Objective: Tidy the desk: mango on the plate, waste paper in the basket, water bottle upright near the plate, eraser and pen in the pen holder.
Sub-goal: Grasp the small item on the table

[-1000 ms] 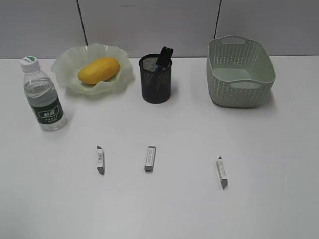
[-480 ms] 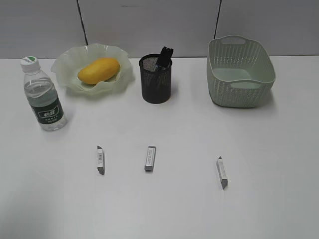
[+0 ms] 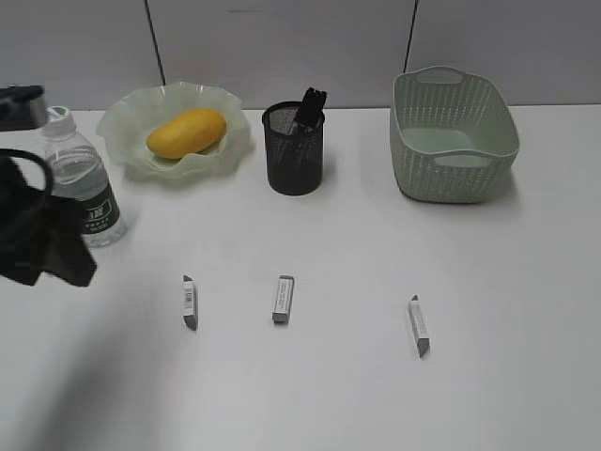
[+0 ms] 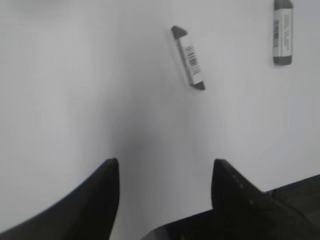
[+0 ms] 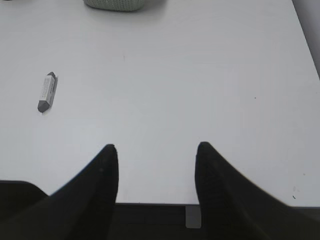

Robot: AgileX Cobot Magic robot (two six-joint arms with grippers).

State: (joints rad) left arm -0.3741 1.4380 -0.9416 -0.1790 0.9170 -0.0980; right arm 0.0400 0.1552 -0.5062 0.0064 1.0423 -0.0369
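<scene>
We found the mango (image 3: 186,132) lying on the plate (image 3: 127,122) near the far left corner of the tabletop (image 3: 376,385), with the water bottle (image 3: 82,183) upright just beside the plate, toward the left edge. The pen holder (image 3: 294,150) stood at the middle of the far edge, a dark pen (image 3: 309,107) sticking out of it, and the basket (image 3: 452,136) sat toward the far right corner. Three erasers lay loose in a row nearer the front: the left eraser (image 3: 189,303), the middle eraser (image 3: 283,299) and the right eraser (image 3: 418,325). The left end effector (image 4: 164,172) hung over bare tabletop by the left edge, fingers apart and holding nothing. The right end effector (image 5: 156,159) was likewise spread and unloaded.
</scene>
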